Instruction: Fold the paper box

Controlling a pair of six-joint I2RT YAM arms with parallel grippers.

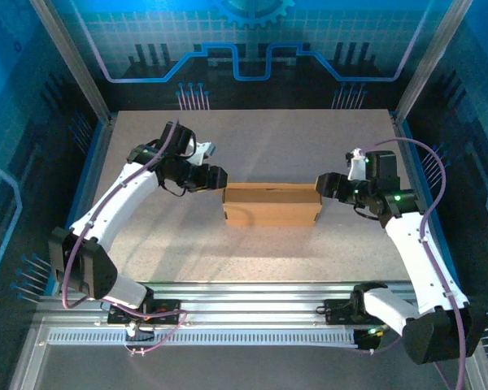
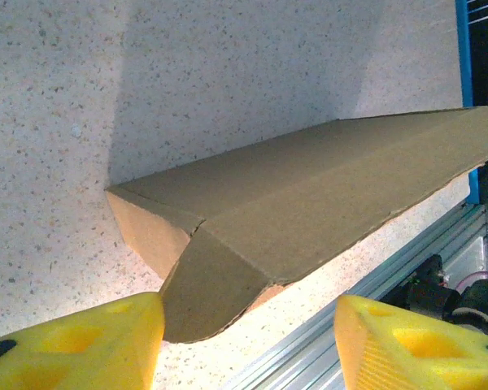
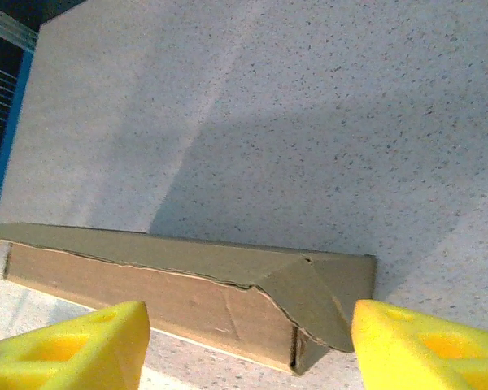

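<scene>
In the middle of the speckled table (image 1: 309, 138) lies the paper box (image 1: 272, 204), a shallow brown cardboard box not yet folded shut, its long sides running left to right. Nearer than the box, metal rails (image 1: 252, 292) run along the table's edge, and behind it stands a blue patterned back wall (image 1: 252, 49); nothing lies between the box and either arm. The left gripper (image 1: 218, 178) sits just beside the box's left end, its jaws spread wide and holding nothing. In the left wrist view a loose end flap (image 2: 215, 284) sticks out toward one yellow finger (image 2: 81, 345); whether they touch I cannot tell. The right gripper (image 1: 321, 185) is at the box's right end, also wide open and empty, its yellow fingers (image 3: 423, 341) either side of the box's corner. The cardboard carries no print or label.
</scene>
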